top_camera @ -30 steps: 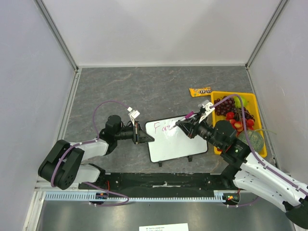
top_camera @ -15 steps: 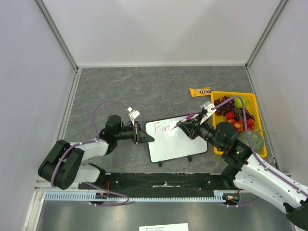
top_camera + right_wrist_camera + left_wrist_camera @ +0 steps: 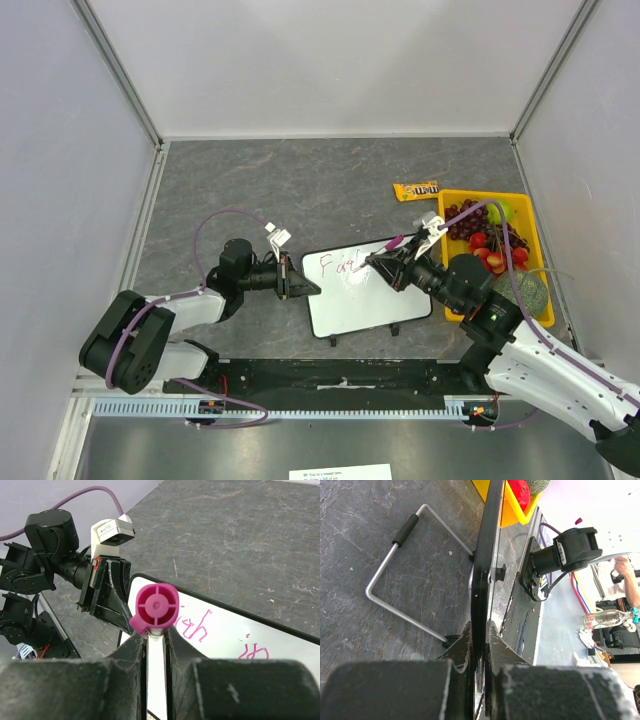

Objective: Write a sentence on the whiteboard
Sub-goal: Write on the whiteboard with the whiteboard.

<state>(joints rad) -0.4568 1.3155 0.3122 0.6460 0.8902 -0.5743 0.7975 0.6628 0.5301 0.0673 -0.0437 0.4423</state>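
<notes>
The whiteboard (image 3: 362, 306) stands tilted on the grey table, seen edge-on in the left wrist view as a black frame (image 3: 487, 555). My left gripper (image 3: 301, 285) (image 3: 482, 636) is shut on its left edge. The sentence (image 3: 338, 265) is pink lettering starting "Fai"; the right wrist view shows "ith" (image 3: 193, 625) and "in" (image 3: 253, 651). My right gripper (image 3: 386, 263) (image 3: 156, 638) is shut on a pink marker (image 3: 396, 241) (image 3: 155, 607), which points down at the board's upper middle. Its tip is hidden behind its own body.
A yellow tray (image 3: 527, 212) (image 3: 512, 514) of fruit sits right of the board. A candy packet (image 3: 416, 190) lies behind it. A bent metal rod (image 3: 395, 562) sticks out from the board's back onto the table. Enclosure walls ring the table.
My right gripper with the marker has shifted slightly over the board, and a little more of the pink lettering shows. The left arm and the board have not moved.
</notes>
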